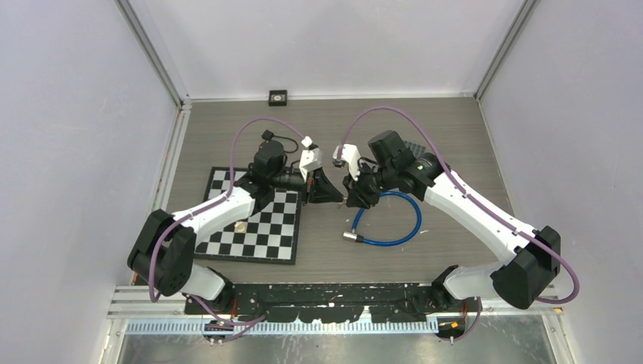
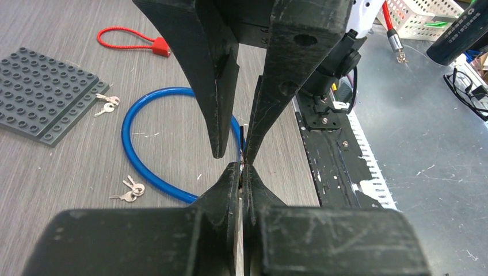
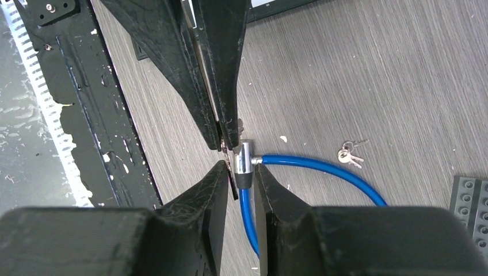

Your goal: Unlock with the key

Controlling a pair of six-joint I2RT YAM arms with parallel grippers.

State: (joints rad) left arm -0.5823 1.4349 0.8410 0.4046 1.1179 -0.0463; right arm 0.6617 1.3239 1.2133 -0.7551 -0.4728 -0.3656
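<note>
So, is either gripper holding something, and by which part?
The left gripper pinches a thin metal piece, probably the key, between its fingers; which part is hidden. The right fingers stand apart at that piece, not clamping it.

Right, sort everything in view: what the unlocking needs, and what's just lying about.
For the job:
- blue cable lock
- its metal lock head
- what looks like the key, pinched in the left gripper
- right gripper, part open by the left gripper's piece

Lying about:
- loose key pairs
- red cable lock
- grey studded plate
- chessboard
- white basket
</note>
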